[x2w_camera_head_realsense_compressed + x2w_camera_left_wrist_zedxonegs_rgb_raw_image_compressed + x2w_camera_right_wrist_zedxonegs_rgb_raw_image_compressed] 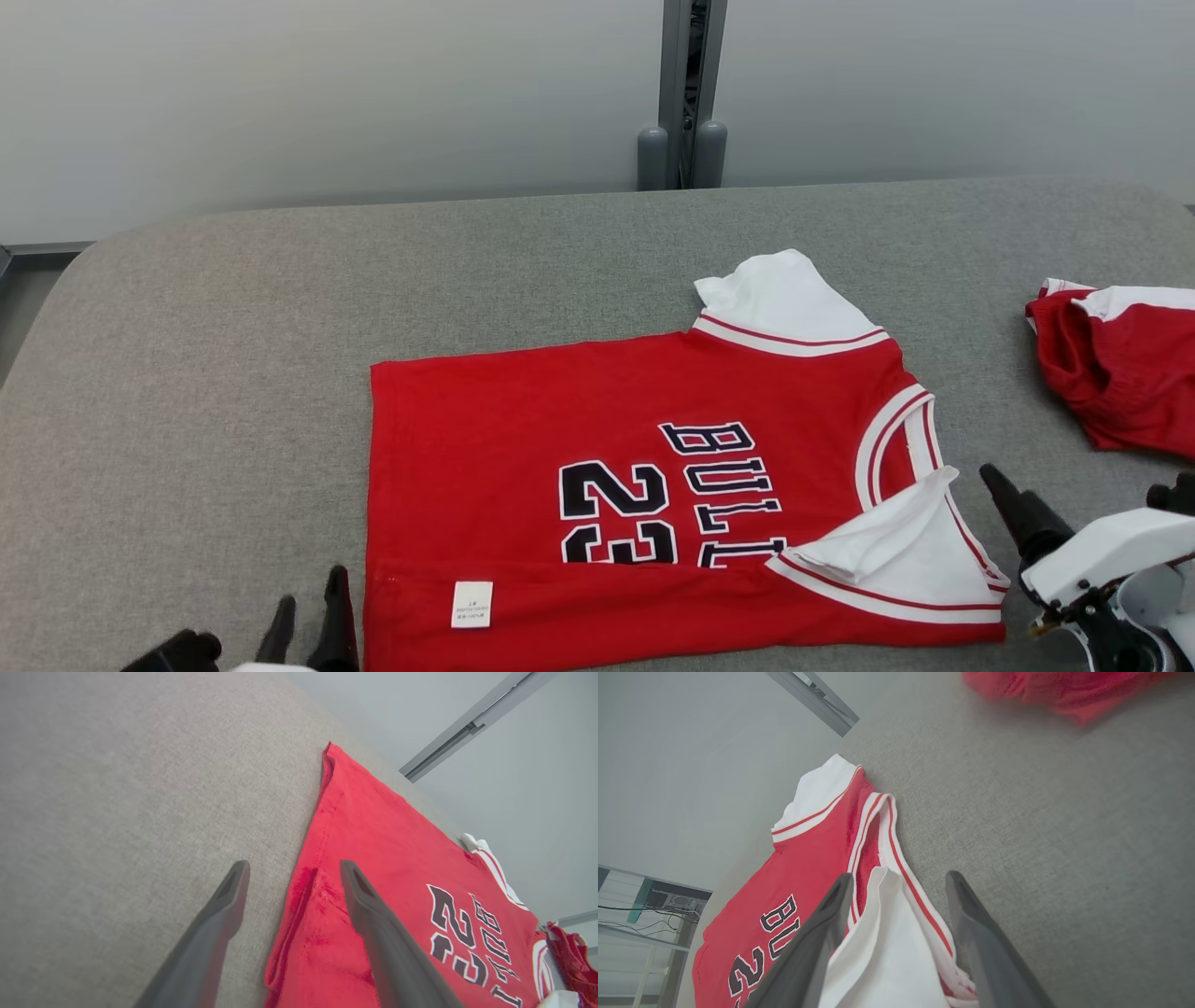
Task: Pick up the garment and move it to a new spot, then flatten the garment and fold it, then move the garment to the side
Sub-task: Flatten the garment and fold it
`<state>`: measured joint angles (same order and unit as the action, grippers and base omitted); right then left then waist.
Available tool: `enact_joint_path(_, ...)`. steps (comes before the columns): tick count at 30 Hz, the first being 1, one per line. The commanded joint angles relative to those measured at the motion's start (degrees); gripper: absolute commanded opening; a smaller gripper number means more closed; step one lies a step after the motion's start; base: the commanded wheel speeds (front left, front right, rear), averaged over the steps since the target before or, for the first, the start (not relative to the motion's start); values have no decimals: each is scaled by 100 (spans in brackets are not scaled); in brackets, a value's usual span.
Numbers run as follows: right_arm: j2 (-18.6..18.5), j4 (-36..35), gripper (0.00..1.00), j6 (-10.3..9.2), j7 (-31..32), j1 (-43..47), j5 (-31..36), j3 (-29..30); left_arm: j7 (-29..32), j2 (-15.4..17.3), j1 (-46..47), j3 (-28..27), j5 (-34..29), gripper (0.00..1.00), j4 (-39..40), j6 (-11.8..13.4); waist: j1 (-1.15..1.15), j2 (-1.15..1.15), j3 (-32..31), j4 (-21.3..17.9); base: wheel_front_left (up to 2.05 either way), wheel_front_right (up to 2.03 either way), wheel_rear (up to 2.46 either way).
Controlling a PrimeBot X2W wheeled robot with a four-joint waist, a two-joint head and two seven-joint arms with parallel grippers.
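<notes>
The garment [607, 411] is a red jersey with white sleeves and dark lettering, lying flat on the grey table [187, 373]. Its near edge is folded over, showing a white label [471, 604], and the near white sleeve [878, 541] is turned onto the body. My left gripper [310, 597] is at the garment's lower left corner. In the left wrist view the left gripper [294, 865] is open, straddling the hem of the garment [397, 849] without gripping it. My right gripper [1074, 483] is by the near sleeve. In the right wrist view the right gripper [900, 878] is open over the white sleeve [887, 952].
A second red and white garment [1120, 364] lies bunched at the table's right edge, also visible as a red heap [1064, 690]. A grey wall with a vertical post [686, 93] stands behind the table. Bare grey cloth spreads left of and beyond the jersey.
</notes>
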<state>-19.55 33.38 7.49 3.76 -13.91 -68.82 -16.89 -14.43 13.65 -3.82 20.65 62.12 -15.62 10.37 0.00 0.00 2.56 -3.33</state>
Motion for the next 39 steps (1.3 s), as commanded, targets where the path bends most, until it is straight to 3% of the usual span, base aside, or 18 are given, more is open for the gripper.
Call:
enact_joint_path(1,-44,-71,100,1,-137,-73,127,66,-49,95,204,-50,-307,100,53,62,0,0,8,3,0,0,0)
enact_joint_path(6,-48,-469,100,1,-693,-250,840,72,-72,50,571,-391,-1808,100,351,230,0,0,33,3,0,0,0)
enact_joint_path(16,138,-546,100,1,-1580,-542,2621,-152,-76,-401,819,-732,-4421,100,460,63,0,0,110,-86,0,0,0)
enact_joint_path(24,409,-378,100,1,-1712,-558,3156,-85,-77,-843,659,-1173,-4957,100,241,-183,0,0,152,-127,0,0,0)
enact_joint_path(39,500,-277,100,1,-1651,-757,3421,55,-77,-1022,855,-1461,-5328,100,-121,-529,0,0,366,-118,0,0,0)
